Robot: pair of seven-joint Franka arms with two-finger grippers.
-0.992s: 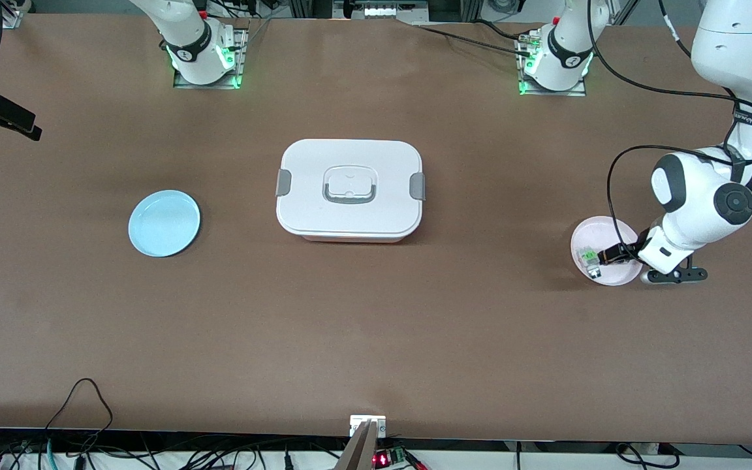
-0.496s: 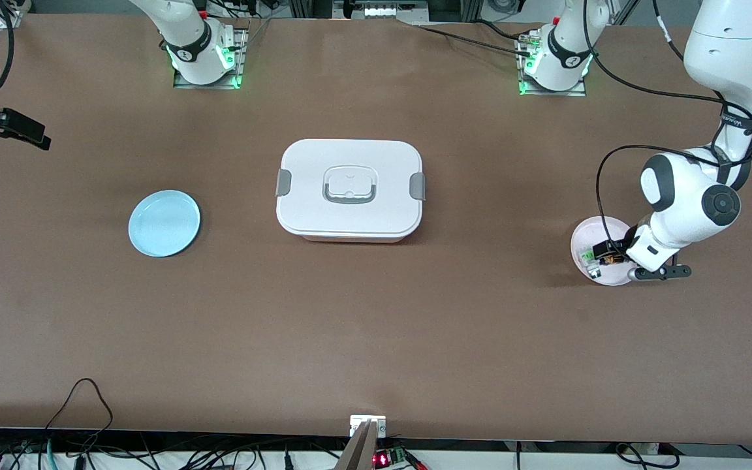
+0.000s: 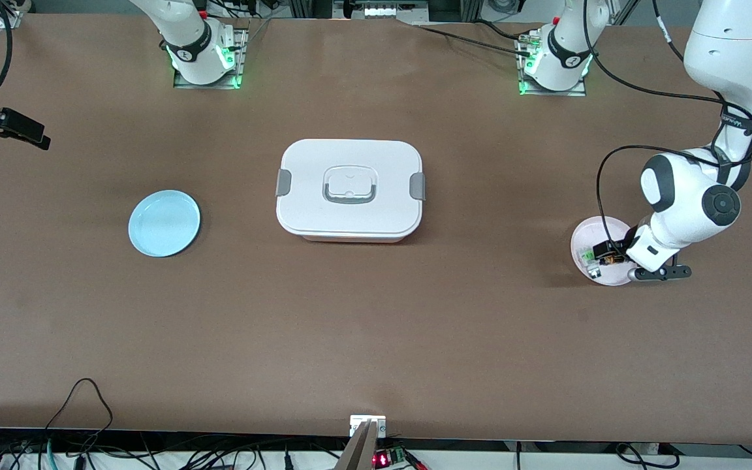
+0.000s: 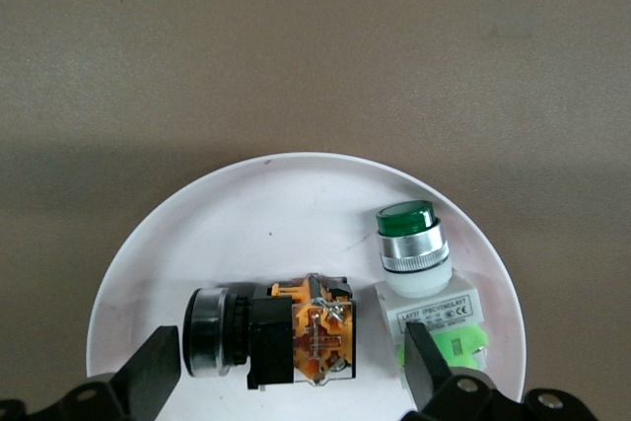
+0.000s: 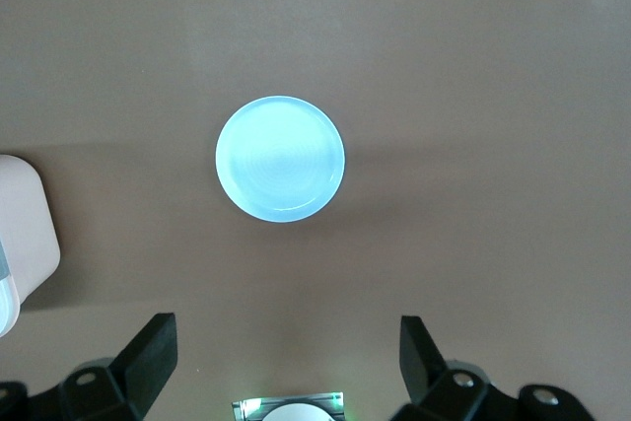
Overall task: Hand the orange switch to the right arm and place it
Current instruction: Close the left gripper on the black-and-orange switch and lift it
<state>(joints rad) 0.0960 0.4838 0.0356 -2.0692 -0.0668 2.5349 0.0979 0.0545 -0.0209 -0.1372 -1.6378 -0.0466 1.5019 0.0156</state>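
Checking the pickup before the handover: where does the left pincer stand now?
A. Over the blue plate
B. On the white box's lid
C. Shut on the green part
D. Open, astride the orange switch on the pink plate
D: the left pincer is open, its fingers either side of the orange switch lying on the pink plate.

You see a matt brown surface [image 3: 376, 326], a glossy pink plate [image 4: 296, 194], and the orange switch [image 4: 296, 332] in black plastic with a metal-looking collar.
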